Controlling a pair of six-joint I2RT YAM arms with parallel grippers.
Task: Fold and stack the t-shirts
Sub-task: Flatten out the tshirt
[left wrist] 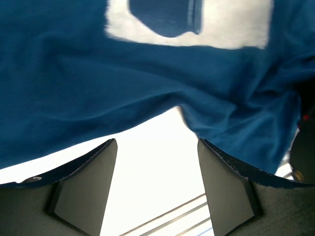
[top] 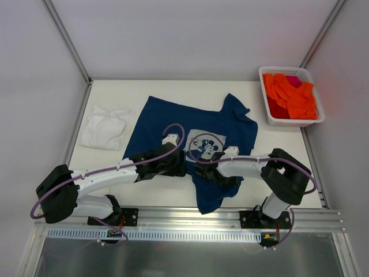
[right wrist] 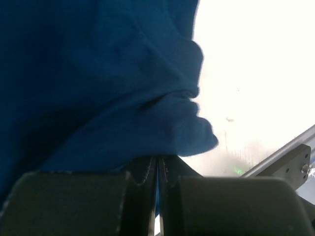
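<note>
Navy t-shirt (top: 167, 118) lies spread print-up mid-table, its near hem at both grippers. Left gripper (left wrist: 156, 147) stands parted wide with the hem just past its fingertips, grasping nothing. Right gripper (right wrist: 157, 169) is clenched on a bunched fold of that hem. White t-shirt (top: 105, 128) lies folded into a rough square at the far left. Two tees, two grippers, one basket (top: 291, 122) far right.

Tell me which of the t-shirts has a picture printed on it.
The navy blue t-shirt, spread out in the middle, has a pale square chest print. The white t-shirt, folded at the left, is plain.
</note>
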